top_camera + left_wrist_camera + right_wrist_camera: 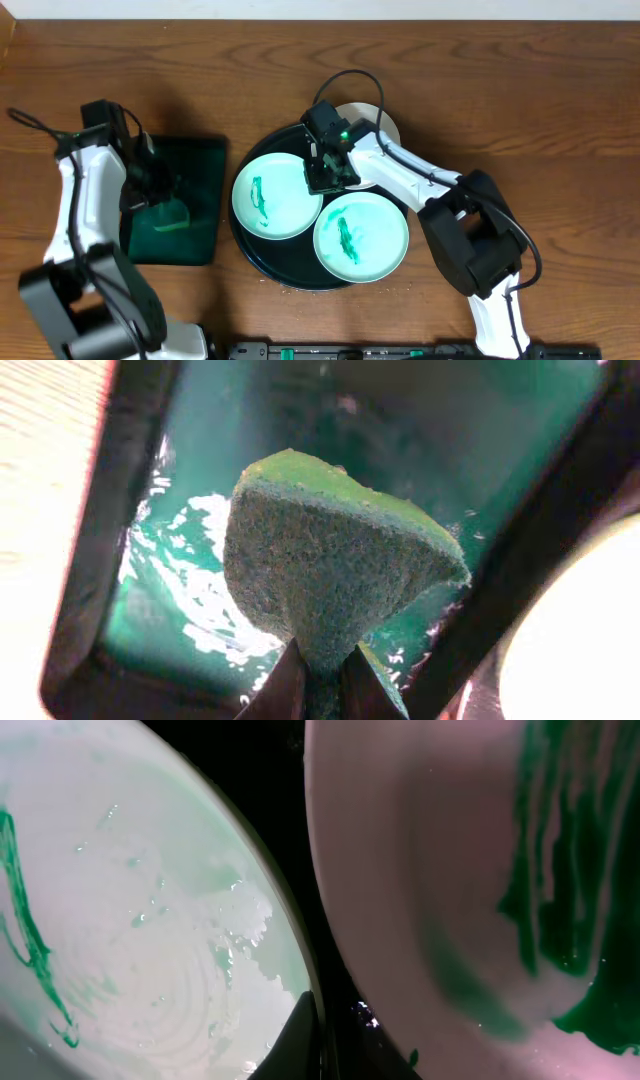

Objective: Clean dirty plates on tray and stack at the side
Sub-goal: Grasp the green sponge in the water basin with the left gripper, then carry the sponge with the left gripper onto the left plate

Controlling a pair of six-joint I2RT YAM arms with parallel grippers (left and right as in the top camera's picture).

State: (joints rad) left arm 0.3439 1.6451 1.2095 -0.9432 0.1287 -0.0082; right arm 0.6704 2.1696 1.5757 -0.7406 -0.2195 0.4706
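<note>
A green scouring sponge (330,560) is pinched tight in the left end effector (322,695), above the wet green rectangular tray (300,420). The right end effector (330,170) is set between a smeared mint plate (272,195) and a second mint plate (362,238) on the black tray (280,272); it is shut. The sponge is best laid flat and swept across the whole smear while the plate is steadied. A white plate (385,118) is seen at the tray's far rim, resting over it.
</note>
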